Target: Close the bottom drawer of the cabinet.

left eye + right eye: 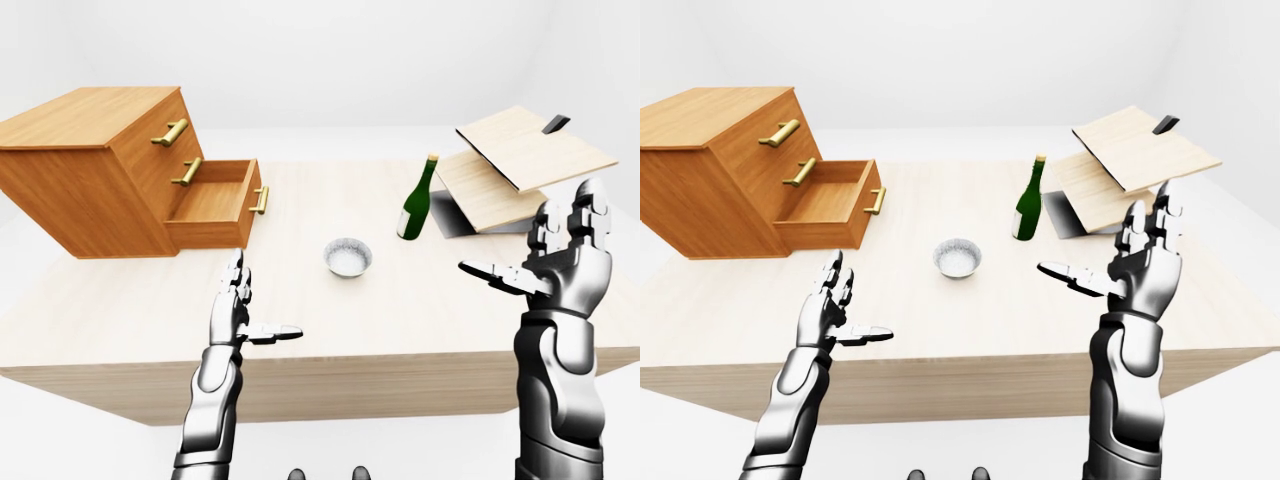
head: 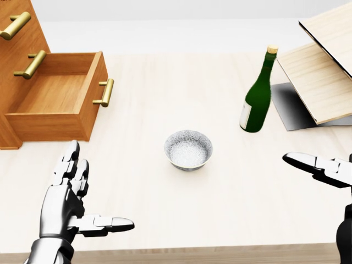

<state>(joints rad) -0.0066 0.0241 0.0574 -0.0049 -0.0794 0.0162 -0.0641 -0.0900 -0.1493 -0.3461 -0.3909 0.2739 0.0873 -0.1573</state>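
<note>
White room, pale wood table [image 1: 420,330]. Cabinet [image 1: 90,170] sits at the table's left end in the left-eye view; its bottom drawer [image 2: 55,104] is pulled well out, brass handle [image 2: 104,92] facing right toward table centre. Drawer's slide axis runs roughly left-right in the head view, angled slightly toward the robot. Left hand [image 2: 69,201] hovers just below the drawer, fingers spread, holding nothing. Right hand [image 1: 560,255] is raised, fingers apart, empty, well away. Judgement: flat left palm on the drawer face beside the handle, push straight along the slide axis, not skewed. Bowl [image 2: 188,149] and green bottle [image 2: 257,93] stay clear of that path.
</note>
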